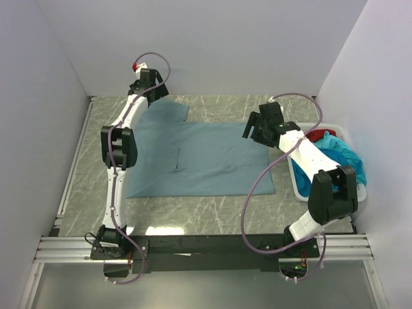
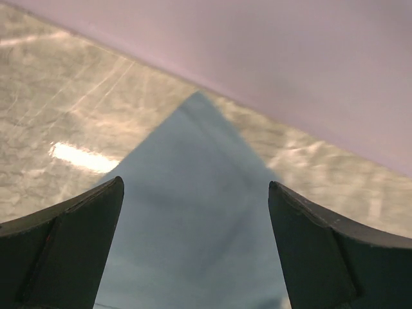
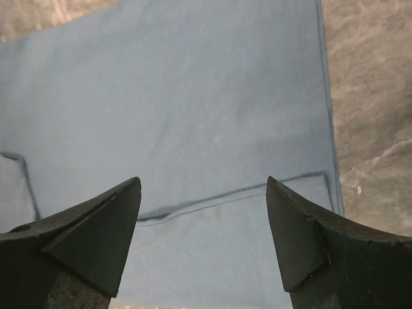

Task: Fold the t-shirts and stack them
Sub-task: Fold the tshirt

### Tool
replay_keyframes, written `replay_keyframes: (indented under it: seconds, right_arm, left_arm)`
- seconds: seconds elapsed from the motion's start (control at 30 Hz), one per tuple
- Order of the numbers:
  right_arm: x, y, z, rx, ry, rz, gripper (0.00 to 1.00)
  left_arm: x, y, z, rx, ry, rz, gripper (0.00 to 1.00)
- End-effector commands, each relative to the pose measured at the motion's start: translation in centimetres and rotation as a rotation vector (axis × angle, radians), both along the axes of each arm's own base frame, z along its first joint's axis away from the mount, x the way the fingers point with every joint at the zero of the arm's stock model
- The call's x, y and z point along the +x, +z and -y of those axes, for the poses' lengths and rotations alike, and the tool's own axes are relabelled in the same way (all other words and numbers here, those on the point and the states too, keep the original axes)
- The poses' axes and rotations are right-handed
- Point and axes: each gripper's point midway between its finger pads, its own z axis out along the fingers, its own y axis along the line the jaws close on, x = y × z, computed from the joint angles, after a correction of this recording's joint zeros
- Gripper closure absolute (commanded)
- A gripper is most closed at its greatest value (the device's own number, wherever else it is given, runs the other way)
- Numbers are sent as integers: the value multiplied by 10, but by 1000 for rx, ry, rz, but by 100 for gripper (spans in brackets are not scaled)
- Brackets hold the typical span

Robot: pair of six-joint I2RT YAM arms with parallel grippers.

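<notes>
Two robot arms reach out over a pale marble-patterned surface (image 1: 212, 206) enclosed by plain light walls. One large grey-blue t-shirt (image 1: 199, 158) lies in the middle of the surface, with its near side folded over and one sleeve angled toward the far left corner.

The left end effector (image 2: 196, 187) hangs above that far left corner. Seen from its wrist camera, its two dark fingers are wide apart and hold nothing. A pointed corner of the grey-blue cloth lies below and between them, with bare marble on either side and the wall just beyond.

The right end effector (image 3: 203, 183) is over the right part of the same shirt. Its fingers are also spread apart and empty. Below them the cloth lies smooth, the edge of the folded-over side runs across between the fingertips, and the shirt's right edge meets bare marble.

At the right side of the surface, beside the right arm, stands a white plastic basket (image 1: 297, 183). A bright turquoise t-shirt (image 1: 341, 158) lies bunched inside it, and a red t-shirt (image 1: 315, 135) shows at its far end, partly hidden by the arm.
</notes>
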Motion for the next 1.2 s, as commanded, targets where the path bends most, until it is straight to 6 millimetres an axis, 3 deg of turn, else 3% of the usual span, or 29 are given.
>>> replay_keyframes:
  seconds: [0.0, 0.03, 0.07, 0.23, 0.4, 0.47, 0.5, 0.53, 0.57, 0.6, 0.63, 0.67, 0.7, 0.77, 0.8, 0.93, 1.1, 1.17]
  right_arm:
    - [9, 2, 4, -25, 9, 1, 15]
    - [8, -5, 3, -22, 17, -19, 15]
    - [8, -8, -1, -11, 31, -23, 15]
    - [-4, -30, -16, 50, 92, -75, 15]
    - [-26, -47, -23, 52, 131, -113, 15]
    - [-38, -53, -28, 63, 147, -124, 15]
    - [-42, -55, -31, 71, 154, -126, 15]
    - [-45, -57, -33, 80, 159, -126, 15]
    - [-53, -66, -35, 90, 160, -149, 15]
    - [-56, -69, -37, 99, 162, -157, 15]
    - [-58, -71, -38, 108, 165, -160, 15]
    - [-65, -77, -39, 112, 167, -177, 15]
    - [-68, -78, -40, 113, 172, -176, 15]
    - [-78, -87, -39, 105, 173, -195, 15]
    - [-82, -88, -40, 106, 176, -198, 15]
    - [-105, -104, -38, 124, 176, -240, 15]
    - [-146, -120, -31, 140, 166, -297, 15]
    - [-164, -129, -26, 139, 160, -329, 15]
  left_arm:
    - [8, 29, 7, 37, -50, 69, 0]
    - [-2, 12, 6, 33, -42, 16, 1]
    - [-8, 28, 5, 18, -36, 35, 1]
    - [-52, 34, -2, -33, 18, 12, 1]
    - [-90, 60, -5, -75, 39, 10, 1]
    - [-118, 59, -5, -109, 47, -7, 1]
    - [-136, 32, -4, -120, 42, -58, 1]
    - [-150, 43, 1, -156, 14, -37, 1]
    - [-162, 35, 5, -191, 12, -55, 1]
    - [-186, 3, 4, -203, 21, -128, 0]
    - [-199, 7, 4, -225, 20, -122, 1]
    - [-211, -2, 6, -257, 31, -143, 0]
    - [-232, -25, 6, -265, 33, -201, 0]
    - [-248, -27, 5, -289, 42, -206, 1]
    - [-264, -43, 4, -288, 47, -248, 1]
    - [-301, -65, -5, -288, 103, -312, 0]
    - [-357, -102, -14, -304, 188, -456, 0]
    - [-374, -106, -18, -301, 212, -481, 0]
